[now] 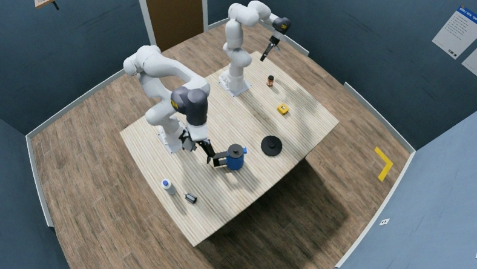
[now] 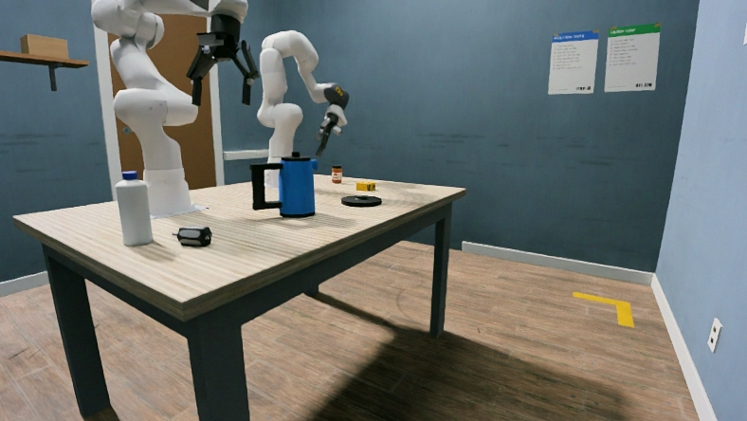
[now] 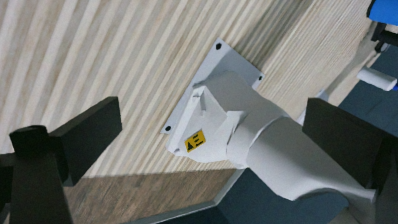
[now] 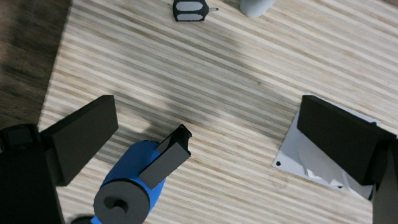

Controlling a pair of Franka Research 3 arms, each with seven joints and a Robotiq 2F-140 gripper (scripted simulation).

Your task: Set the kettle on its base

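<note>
The blue kettle [image 1: 235, 162] [image 2: 297, 188] [image 3: 385, 11] [image 4: 131, 162] stands upright on the table, with a black lid and a black handle facing the bottle side. The ring under it is hidden. The round black base [image 1: 266, 149] [image 2: 361, 202] lies flat beside the kettle, apart from it, with a raised stud in its middle. My right gripper [image 2: 221, 101] [image 4: 208, 111] is open and empty, above the table on the kettle's handle side. My left gripper [image 3: 212, 114] is open and empty, high over the far end of the table, away from kettle and base.
A white bottle [image 1: 169, 188] [image 2: 135, 211] and a small black and grey object [image 1: 190, 197] [image 2: 194, 236] [image 4: 190, 10] are at the near end. A yellow object [image 1: 282, 108] [image 2: 366, 186] and an orange jar [image 1: 270, 81] [image 2: 337, 174] stand beyond the base.
</note>
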